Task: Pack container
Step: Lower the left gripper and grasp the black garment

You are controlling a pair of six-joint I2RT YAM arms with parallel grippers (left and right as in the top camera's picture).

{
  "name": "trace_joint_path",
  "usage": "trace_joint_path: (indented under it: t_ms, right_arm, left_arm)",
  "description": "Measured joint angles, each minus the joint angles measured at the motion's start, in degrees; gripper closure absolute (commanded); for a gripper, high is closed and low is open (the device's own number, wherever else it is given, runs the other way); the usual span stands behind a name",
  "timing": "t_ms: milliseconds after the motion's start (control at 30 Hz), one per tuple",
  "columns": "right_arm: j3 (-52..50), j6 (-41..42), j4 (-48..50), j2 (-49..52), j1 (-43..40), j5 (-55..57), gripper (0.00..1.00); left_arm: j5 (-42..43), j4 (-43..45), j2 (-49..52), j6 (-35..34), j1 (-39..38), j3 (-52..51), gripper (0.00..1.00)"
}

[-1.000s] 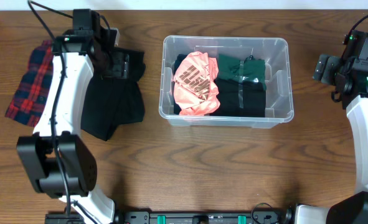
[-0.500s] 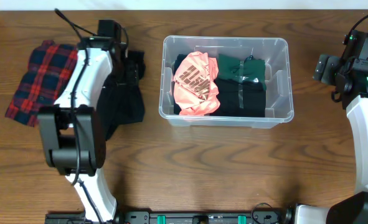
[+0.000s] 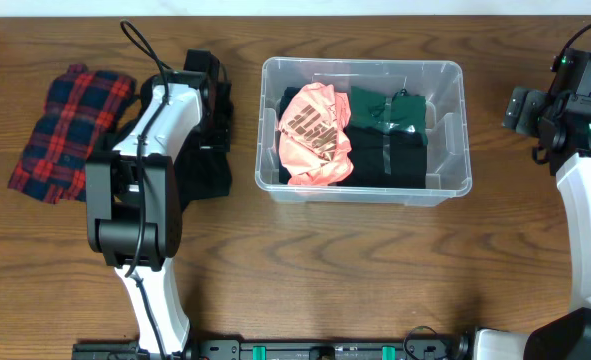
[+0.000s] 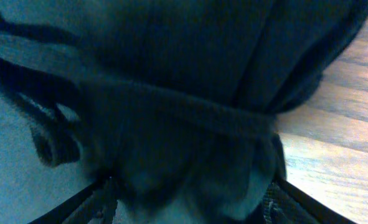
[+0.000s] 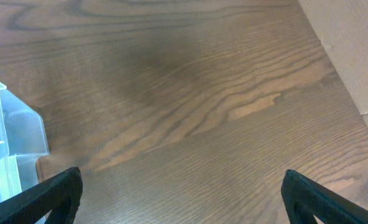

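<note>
While the container sits mid-surface holding pink, green and black clothes, the left claw is buried in a black garment just left of it, grip impossible to tell, and the right claw hangs wide and empty near the right edge.

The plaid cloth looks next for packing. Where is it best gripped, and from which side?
Probably from straight above, pinching the bunched folds at the upper right corner of the red plaid cloth. It lies limp and spread on the table, so no edge stands up for a sideways approach.
</note>
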Motion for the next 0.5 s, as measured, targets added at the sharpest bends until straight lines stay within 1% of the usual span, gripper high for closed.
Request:
trace_joint_path:
  t_ms: [267,433,467,500]
  right_arm:
    - [0.0,0.0,0.0,0.0,0.0,0.0,0.01]
    - [0.0,0.0,0.0,0.0,0.0,0.0,0.01]
    - [0.0,0.0,0.0,0.0,0.0,0.0,0.01]
    - [0.0,0.0,0.0,0.0,0.0,0.0,0.01]
  left_arm:
    - [-2.51,8.48,-2.23,-0.13,-0.76,-7.08,0.25]
    - [-3.1,10.25,-3.06,-0.11,-1.01,-8.76,0.25]
    - [-3.17,10.36,-3.1,-0.13,-1.03,-8.85,0.14]
    - [-3.21,10.43,-3.13,-0.11,-1.05,-8.94,0.1]
